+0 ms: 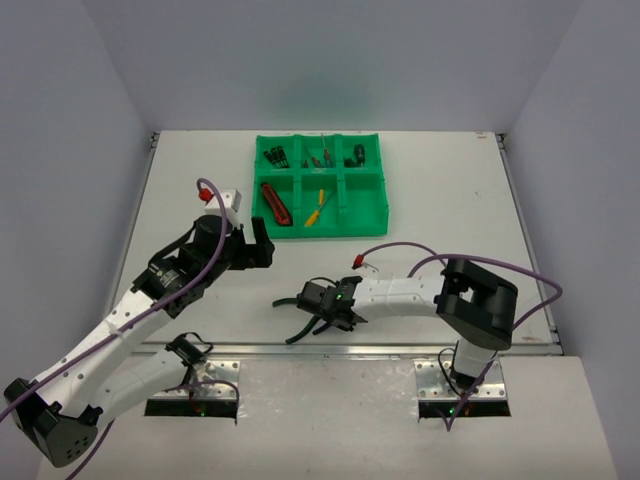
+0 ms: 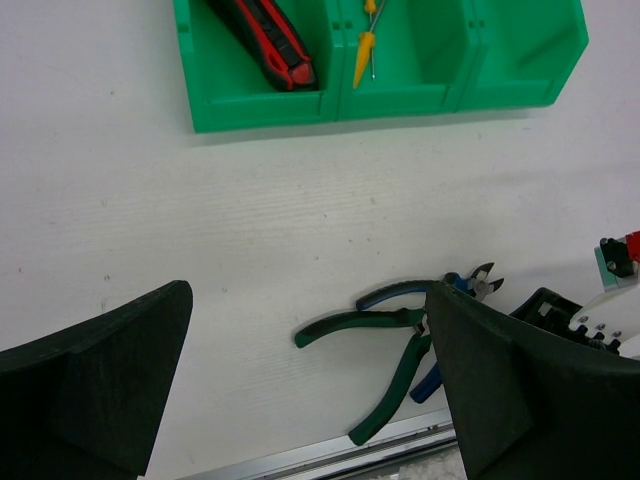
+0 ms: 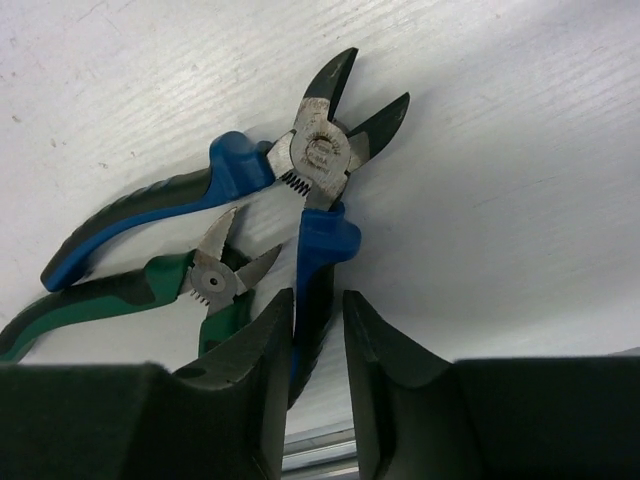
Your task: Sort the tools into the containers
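Blue-handled pliers [image 3: 320, 150] and green-handled pliers [image 3: 215, 280] lie crossed on the white table near its front edge [image 1: 300, 305]. My right gripper [image 3: 318, 300] straddles one blue handle: the left finger touches it, and a thin gap shows at the right finger. The left gripper [image 1: 258, 243] hangs wide open above bare table, with both pliers [image 2: 385, 330] below and to its right. The green compartment tray [image 1: 375, 215] at the back holds a red-and-black knife [image 1: 276, 202], a yellow screwdriver [image 1: 316, 208] and small tools [image 1: 320, 158] in its far row.
A metal rail [image 1: 350, 349] runs along the table's front edge, just in front of the pliers. Purple cables [image 1: 400, 248] loop over both arms. Grey walls close in the table on three sides.
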You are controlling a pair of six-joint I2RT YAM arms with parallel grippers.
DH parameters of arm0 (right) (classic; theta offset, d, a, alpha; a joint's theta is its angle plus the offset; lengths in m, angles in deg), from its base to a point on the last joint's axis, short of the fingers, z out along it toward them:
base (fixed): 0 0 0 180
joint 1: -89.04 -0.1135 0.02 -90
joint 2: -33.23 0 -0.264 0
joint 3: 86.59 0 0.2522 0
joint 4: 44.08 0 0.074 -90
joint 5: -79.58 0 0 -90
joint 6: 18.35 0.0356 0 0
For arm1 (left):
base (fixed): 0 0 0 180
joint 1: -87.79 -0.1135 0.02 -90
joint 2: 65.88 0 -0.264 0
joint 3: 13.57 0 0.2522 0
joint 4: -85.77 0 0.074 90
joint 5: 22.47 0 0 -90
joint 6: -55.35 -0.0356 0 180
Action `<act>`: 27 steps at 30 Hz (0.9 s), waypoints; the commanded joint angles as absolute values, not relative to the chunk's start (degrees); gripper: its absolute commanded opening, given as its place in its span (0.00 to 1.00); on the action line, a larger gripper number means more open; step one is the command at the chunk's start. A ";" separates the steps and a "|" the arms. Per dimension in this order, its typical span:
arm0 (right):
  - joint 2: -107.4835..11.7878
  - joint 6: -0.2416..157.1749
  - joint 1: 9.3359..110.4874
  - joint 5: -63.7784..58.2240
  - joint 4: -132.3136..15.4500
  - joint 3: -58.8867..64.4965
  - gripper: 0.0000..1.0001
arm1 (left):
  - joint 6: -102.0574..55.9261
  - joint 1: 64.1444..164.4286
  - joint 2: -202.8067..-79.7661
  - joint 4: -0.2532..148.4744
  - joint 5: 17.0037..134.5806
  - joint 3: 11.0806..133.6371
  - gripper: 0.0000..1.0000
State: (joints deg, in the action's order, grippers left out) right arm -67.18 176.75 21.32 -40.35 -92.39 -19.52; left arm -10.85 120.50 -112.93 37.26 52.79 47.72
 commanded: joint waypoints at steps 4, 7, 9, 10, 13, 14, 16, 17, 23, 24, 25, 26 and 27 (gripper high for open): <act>-66.48 175.27 23.65 -43.47 -93.74 -20.84 0.13 | -11.57 120.97 -113.17 39.58 52.81 47.65 1.00; -64.88 174.08 25.31 -43.99 -93.58 -21.91 0.00 | -11.44 120.92 -113.17 39.58 52.59 47.65 1.00; -63.56 173.78 25.98 -44.55 -93.61 -22.96 0.00 | -11.44 120.92 -113.19 39.58 52.41 47.56 1.00; -62.38 173.63 26.21 -45.11 -93.61 -23.64 0.00 | -11.42 120.95 -113.25 39.58 52.41 47.56 1.00; -57.48 172.29 26.78 -47.26 -93.70 -26.06 0.00 | -11.35 121.01 -113.53 39.58 52.41 47.65 1.00; -56.28 171.53 26.84 -47.82 -93.70 -26.56 0.00 | -11.35 121.01 -113.60 39.55 52.38 47.68 1.00; -54.01 169.90 26.88 -48.76 -93.70 -27.26 0.00 | -11.35 121.01 -113.71 39.49 52.26 47.72 1.00; -52.37 168.95 26.83 -49.43 -93.70 -27.69 0.00 | -11.35 121.01 -113.78 39.47 52.02 47.67 1.00; -44.48 161.82 27.04 -53.47 -93.66 -29.74 0.00 | -11.14 120.96 -114.12 39.28 51.29 47.74 1.00; -43.19 159.93 27.32 -54.48 -93.59 -29.74 0.00 | -11.09 121.01 -114.25 39.22 51.18 47.76 1.00; -42.50 158.07 27.68 -55.10 -93.41 -29.20 0.00 | -11.09 121.00 -114.41 39.21 51.17 47.84 1.00; -41.74 154.94 28.17 -55.86 -92.77 -28.45 0.00 | -11.09 120.95 -114.52 39.16 51.12 47.95 1.00; -41.10 151.34 28.68 -56.40 -91.56 -27.81 0.00 | -11.09 120.92 -114.62 39.04 51.00 48.05 1.00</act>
